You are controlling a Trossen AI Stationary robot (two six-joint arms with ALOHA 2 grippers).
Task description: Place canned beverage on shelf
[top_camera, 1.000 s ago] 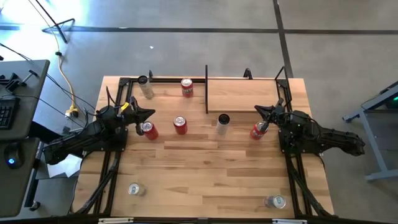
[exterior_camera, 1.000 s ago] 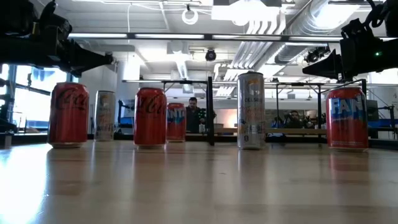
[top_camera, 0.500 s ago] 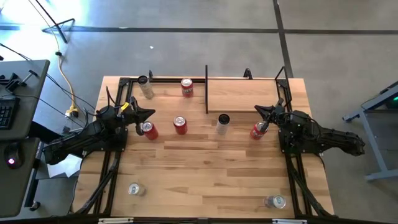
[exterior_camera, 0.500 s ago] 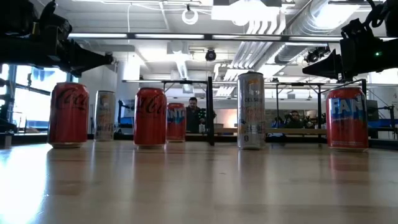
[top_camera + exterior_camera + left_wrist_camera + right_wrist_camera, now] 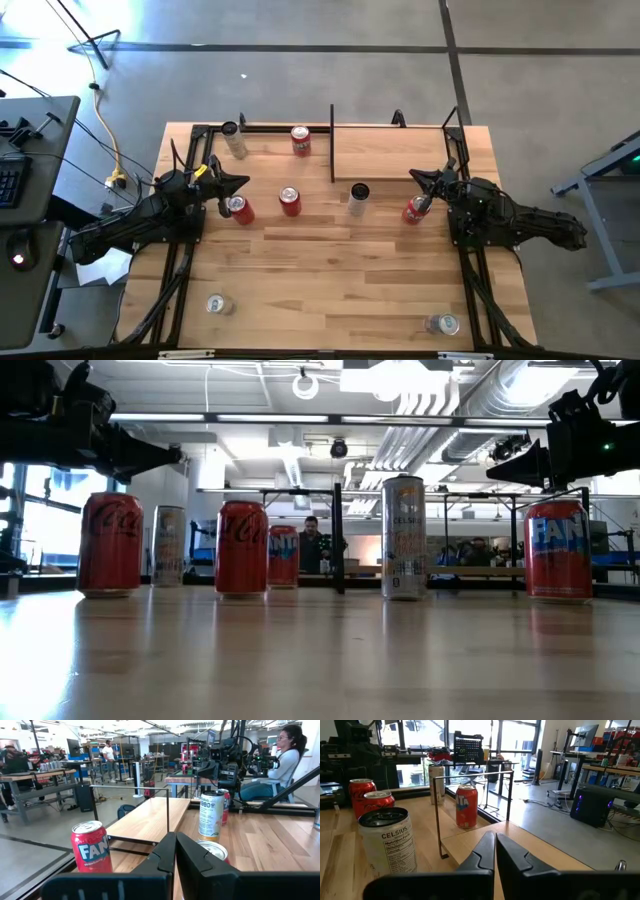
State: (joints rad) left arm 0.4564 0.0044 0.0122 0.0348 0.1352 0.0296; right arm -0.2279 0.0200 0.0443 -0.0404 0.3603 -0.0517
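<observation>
While red cans (image 5: 110,545) read Coca-Cola, one white can (image 5: 388,847) reads CELSIUS.

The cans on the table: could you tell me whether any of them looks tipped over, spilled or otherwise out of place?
Nothing stands out. In the low view the Coca-Cola can, the second red can, the tall Celsius can and the Fanta can all stand upright, with no liquid showing on the tabletop. The shelf holds no can yet.
</observation>
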